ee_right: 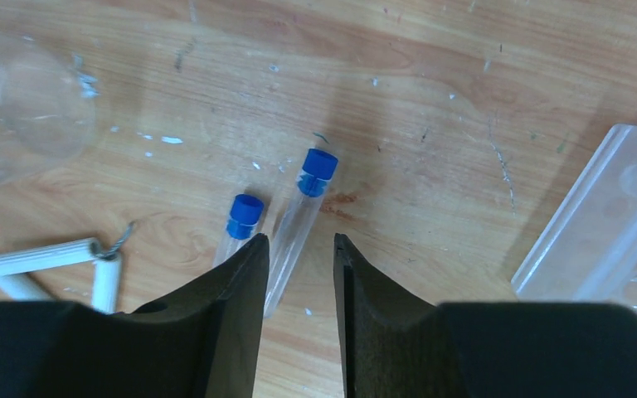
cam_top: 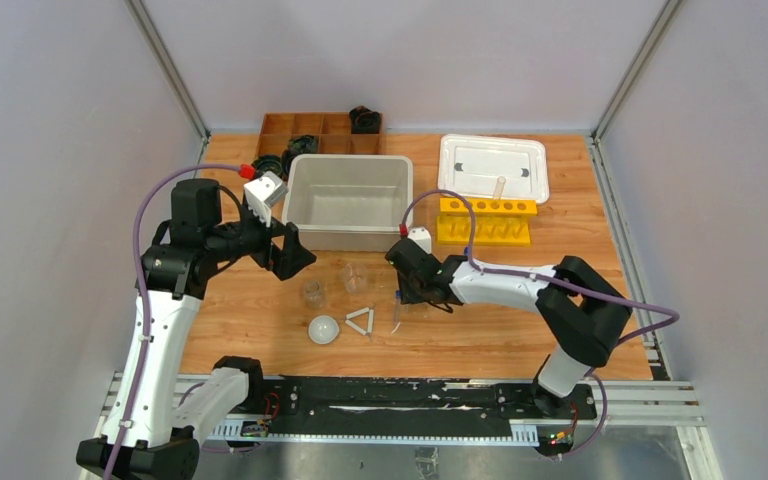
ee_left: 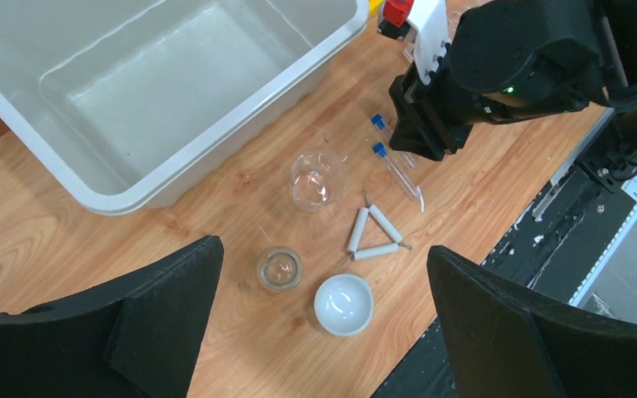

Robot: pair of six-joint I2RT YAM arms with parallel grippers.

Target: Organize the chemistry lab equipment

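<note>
Two thin clear blue-capped tubes [ee_right: 302, 213] [ee_right: 239, 224] lie side by side on the wood. My right gripper [ee_right: 300, 240] is low over them, open, its narrow gap straddling the right-hand tube without pinching it. A clear plastic rack [ee_right: 605, 240] lies just to the right. A larger upright beaker, a small upright beaker [ee_left: 279, 269], the white dome [ee_left: 343, 303] and the white triangle [ee_left: 373, 236] sit below my left gripper [ee_left: 322, 249], which hangs wide open and holds nothing. The yellow rack [cam_top: 485, 220] stands at the back right.
A large white bin [cam_top: 345, 200] sits behind the beakers, close to my left gripper [cam_top: 290, 250]. A white lidded tray [cam_top: 492, 167] lies behind the yellow rack. The brown wooden divided tray [cam_top: 310, 130] with black coiled objects is at the back left.
</note>
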